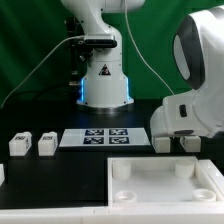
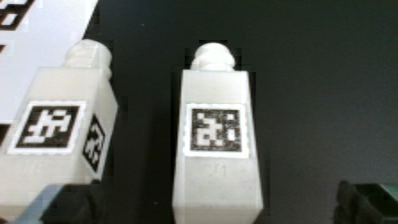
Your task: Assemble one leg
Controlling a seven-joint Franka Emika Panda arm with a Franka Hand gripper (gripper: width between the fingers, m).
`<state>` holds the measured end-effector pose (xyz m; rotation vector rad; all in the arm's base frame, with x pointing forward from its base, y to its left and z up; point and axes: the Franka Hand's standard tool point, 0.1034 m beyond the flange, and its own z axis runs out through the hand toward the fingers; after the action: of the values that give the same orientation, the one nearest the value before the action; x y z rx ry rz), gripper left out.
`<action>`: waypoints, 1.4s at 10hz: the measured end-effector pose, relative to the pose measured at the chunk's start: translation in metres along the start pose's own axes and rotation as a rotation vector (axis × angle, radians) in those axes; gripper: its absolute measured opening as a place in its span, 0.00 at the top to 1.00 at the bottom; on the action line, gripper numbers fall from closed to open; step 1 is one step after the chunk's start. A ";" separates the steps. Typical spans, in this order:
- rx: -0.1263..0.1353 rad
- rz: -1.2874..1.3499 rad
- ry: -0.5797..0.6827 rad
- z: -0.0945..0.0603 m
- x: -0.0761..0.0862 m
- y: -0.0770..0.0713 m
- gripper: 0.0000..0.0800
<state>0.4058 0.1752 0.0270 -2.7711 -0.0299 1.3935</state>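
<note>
In the wrist view two white legs lie side by side on the black table, each with a square marker tag on top. One leg (image 2: 219, 125) lies between my open fingers, whose dark fingertips (image 2: 374, 200) show on either side of it, apart from it. My gripper (image 2: 217, 205) holds nothing. The other leg (image 2: 63, 125) lies beside it, outside the fingers. In the exterior view the white hand (image 1: 185, 115) hangs low over these two legs (image 1: 162, 143) (image 1: 188, 143) at the right. Two more legs (image 1: 19, 144) (image 1: 46, 144) stand at the left.
The marker board (image 1: 103, 137) lies in the middle of the table. A large flat white square piece with round corner sockets (image 1: 160, 196) lies at the front. The robot base (image 1: 103, 80) stands at the back with cables beside it.
</note>
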 end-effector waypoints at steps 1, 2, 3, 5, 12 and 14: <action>-0.007 -0.001 -0.004 0.007 -0.001 -0.002 0.19; -0.012 -0.002 -0.009 0.011 0.000 -0.004 0.19; -0.015 -0.002 -0.011 0.015 0.001 -0.006 0.19; -0.018 0.000 -0.015 0.026 0.002 -0.005 0.19; -0.022 0.004 -0.029 0.034 0.002 -0.004 0.51; -0.022 0.004 -0.029 0.034 0.002 -0.004 0.64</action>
<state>0.3795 0.1805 0.0054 -2.7699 -0.0400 1.4433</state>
